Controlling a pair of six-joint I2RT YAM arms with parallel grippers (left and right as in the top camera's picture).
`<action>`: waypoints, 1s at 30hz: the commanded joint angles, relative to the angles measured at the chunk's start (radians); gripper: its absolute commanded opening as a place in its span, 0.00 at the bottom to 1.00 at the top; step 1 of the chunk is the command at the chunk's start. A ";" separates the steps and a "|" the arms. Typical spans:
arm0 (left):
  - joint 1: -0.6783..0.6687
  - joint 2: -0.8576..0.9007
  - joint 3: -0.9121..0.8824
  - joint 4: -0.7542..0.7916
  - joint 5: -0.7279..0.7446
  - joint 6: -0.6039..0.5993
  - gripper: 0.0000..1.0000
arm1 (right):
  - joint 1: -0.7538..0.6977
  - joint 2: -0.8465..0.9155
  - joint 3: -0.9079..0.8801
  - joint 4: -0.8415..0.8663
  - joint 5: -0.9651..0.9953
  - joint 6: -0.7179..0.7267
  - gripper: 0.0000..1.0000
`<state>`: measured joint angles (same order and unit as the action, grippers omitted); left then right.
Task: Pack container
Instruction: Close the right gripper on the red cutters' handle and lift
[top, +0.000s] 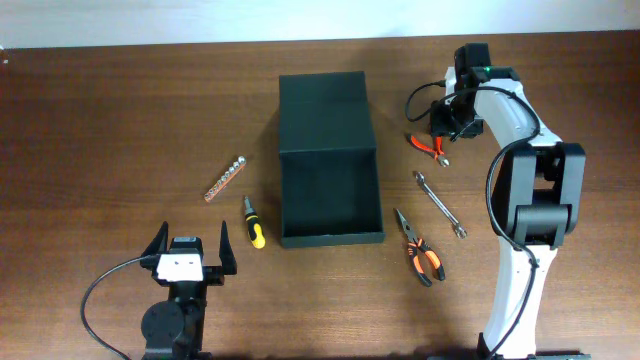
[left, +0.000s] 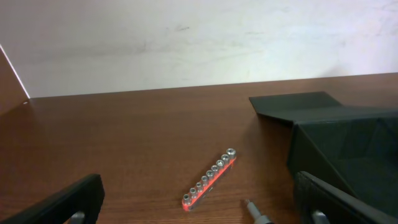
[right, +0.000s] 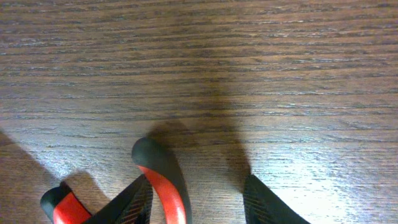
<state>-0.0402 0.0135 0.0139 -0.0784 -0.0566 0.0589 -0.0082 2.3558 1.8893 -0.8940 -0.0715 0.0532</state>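
Matte rect. container; L pincer apart, R pincer apart astride curved plier handle.

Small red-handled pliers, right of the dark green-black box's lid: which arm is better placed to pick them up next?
Right. The open right gripper hangs over the small red-handled pliers, with one handle between its fingers. The left gripper sits across the dark green-black rectangular box, near the yellow-handled screwdriver.

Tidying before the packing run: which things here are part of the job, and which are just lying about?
Job: container; red-handled pliers, at the open right gripper.
Lying untouched, perhaps to pack later: socket rail; yellow-black screwdriver; orange-handled pliers; wrench.
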 joint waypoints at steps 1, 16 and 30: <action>-0.003 -0.007 -0.005 0.000 0.008 -0.002 0.99 | 0.025 0.040 0.007 -0.008 -0.006 0.006 0.43; -0.003 -0.007 -0.005 0.000 0.008 -0.002 0.99 | 0.054 0.040 0.007 -0.016 0.004 0.006 0.04; -0.003 -0.007 -0.005 0.000 0.008 -0.002 0.99 | 0.054 0.002 0.040 -0.064 0.003 0.006 0.04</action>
<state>-0.0402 0.0135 0.0139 -0.0784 -0.0566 0.0586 0.0402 2.3577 1.9011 -0.9417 -0.0662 0.0532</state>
